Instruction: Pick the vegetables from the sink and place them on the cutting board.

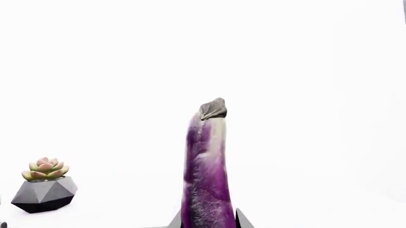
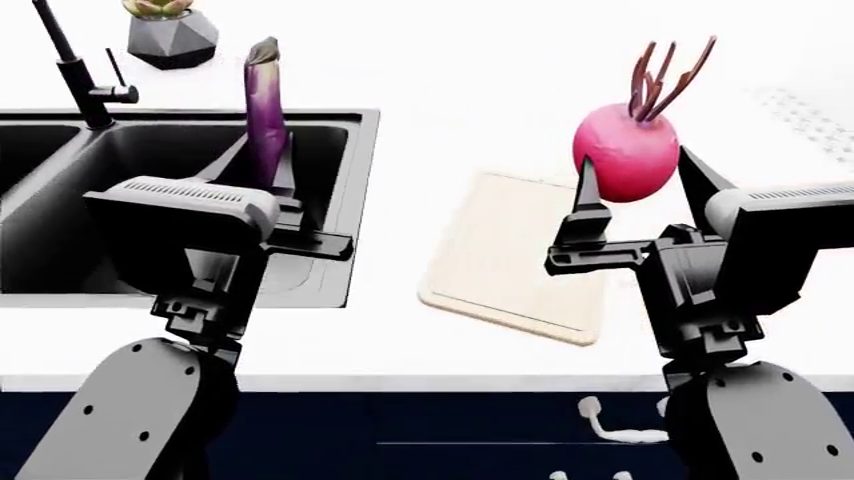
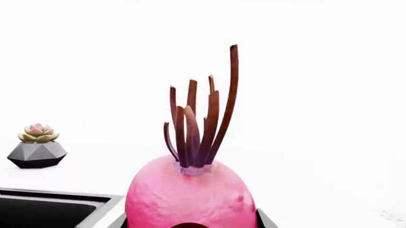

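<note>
My left gripper (image 2: 264, 165) is shut on the slender purple eggplant (image 2: 266, 110), which stands upright with its grey-brown cap on top, held above the right basin of the black sink (image 2: 174, 260). In the left wrist view the eggplant (image 1: 206, 175) rises between the jaws. My right gripper (image 2: 634, 170) is shut on the round magenta-pink radish (image 2: 625, 152), its reddish stalks pointing up, held above the right part of the pale beige cutting board (image 2: 514, 250). In the right wrist view the radish (image 3: 190, 194) fills the space between the jaws.
A pink-green succulent in a grey faceted pot (image 2: 171, 30) stands on the white counter behind the sink, by the tall black faucet (image 2: 83, 75). The pot (image 1: 44, 192) also shows in the left wrist view. The counter's front edge runs below the board, dark cabinets beneath.
</note>
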Robot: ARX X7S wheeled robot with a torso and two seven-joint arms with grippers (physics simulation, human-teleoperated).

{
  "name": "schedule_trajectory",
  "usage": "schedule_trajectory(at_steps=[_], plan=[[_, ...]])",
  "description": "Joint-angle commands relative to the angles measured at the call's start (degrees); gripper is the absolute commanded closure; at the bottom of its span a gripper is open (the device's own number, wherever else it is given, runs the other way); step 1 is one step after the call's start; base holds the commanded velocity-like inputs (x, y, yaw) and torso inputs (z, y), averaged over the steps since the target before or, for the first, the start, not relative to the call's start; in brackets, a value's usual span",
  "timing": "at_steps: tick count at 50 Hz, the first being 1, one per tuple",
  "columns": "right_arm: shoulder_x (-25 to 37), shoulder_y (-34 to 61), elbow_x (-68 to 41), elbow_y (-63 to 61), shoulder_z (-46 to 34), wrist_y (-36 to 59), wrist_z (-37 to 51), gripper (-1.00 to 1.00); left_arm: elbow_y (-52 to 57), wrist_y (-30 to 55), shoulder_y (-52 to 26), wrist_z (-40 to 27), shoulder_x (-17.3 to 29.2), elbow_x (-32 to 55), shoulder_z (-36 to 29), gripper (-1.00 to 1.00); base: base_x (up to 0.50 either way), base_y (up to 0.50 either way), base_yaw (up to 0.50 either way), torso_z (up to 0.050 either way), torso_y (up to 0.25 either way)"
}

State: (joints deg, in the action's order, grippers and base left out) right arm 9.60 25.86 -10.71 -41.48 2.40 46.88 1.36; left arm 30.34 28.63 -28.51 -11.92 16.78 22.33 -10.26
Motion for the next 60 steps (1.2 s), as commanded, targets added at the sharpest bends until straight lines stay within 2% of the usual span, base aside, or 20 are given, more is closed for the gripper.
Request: schedule_trajectory(at_steps=[1, 19, 24, 28, 30, 38, 45, 60], plan=[[0.59, -0.44, 0.85, -0.23, -0.25, -1.01, -0.6, 1.0, 0.18, -0.25, -0.18, -0.55, 0.17, 0.68, 0.09, 1.0, 0.32, -0.5, 0.0, 0.0, 0.0], [1.28, -0.62, 0.87, 0.18, -1.13, -1.24, 0.28, 1.0, 1.51, 1.16, -0.4, -1.16, 0.71, 2.61, 0.7, 1.0, 0.42, -0.35, 0.0, 0.0, 0.001], [1.31, 1.01, 0.76, -0.17, -2.39, 3.11, 1.13, 1.0, 3.76, 7.32, -1.56, -2.75, 1.3, 5.13, 0.67, 1.0, 0.0, 0.0, 0.0, 0.0, 0.003], [1.34, 1.28, 0.76, -0.71, -2.35, 4.25, 1.75, 1.0, 7.95, 18.36, -4.17, -3.69, 1.55, 15.0, 2.87, 1.0, 0.0, 0.0, 0.0, 0.004, 0.0], [1.6, 1.44, 1.41, -0.66, -3.09, 4.65, 2.34, 1.0, 6.52, 23.25, -6.06, -4.3, 0.49, 20.56, 4.81, 1.0, 0.0, 0.0, 0.0, 0.0, 0.0], [1.01, 2.04, 0.52, -2.19, -1.13, 7.88, 3.5, 1.0, 0.23, 39.38, -13.95, -6.81, -2.57, 33.01, 4.15, 1.0, 0.0, 0.0, 0.0, 0.0, 0.0], [0.44, 1.91, -1.48, -3.06, 1.25, 9.04, 3.04, 1.0, -4.35, 47.52, -17.58, -9.35, -5.04, 39.81, 4.51, 1.0, 0.0, 0.0, 0.0, 0.0, 0.001], [0.34, 1.94, -2.58, -3.02, 2.16, 9.63, 3.59, 1.0, -12.66, 45.08, -17.19, -7.83, -4.95, 35.47, -0.45, 1.0, 0.0, 0.0, 0.0, 0.0, 0.0]])
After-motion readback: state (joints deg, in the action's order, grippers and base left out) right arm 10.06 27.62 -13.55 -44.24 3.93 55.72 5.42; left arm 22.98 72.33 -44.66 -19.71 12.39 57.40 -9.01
